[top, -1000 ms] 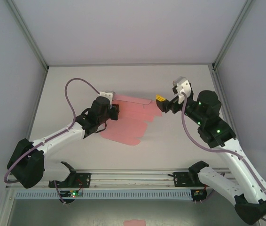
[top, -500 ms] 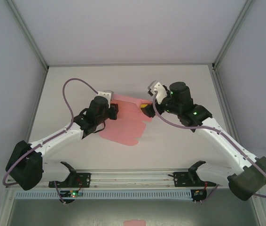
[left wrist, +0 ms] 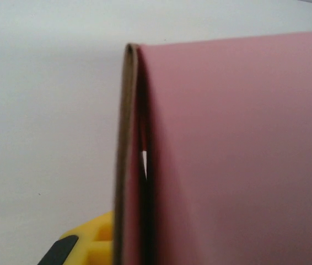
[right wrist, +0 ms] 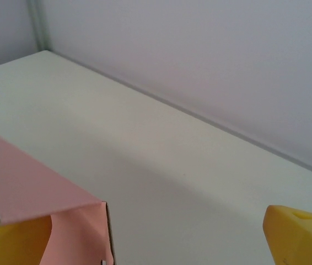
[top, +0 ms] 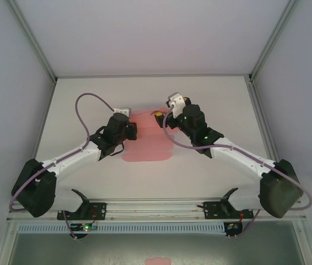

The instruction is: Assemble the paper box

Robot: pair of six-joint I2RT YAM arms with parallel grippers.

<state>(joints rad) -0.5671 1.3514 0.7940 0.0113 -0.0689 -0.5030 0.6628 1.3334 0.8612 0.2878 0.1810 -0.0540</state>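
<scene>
Left pincer (top: 133,130) pinches the folded paper box (top: 148,146); right pincer (top: 160,116) spread wide at its far edge.

No text, label, brand, number or sign can be read anywhere

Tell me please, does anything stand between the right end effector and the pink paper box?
Nothing visible does. The right end effector is open at the far edge of the paper box; in its wrist view a card corner lies between its fingers.
</scene>
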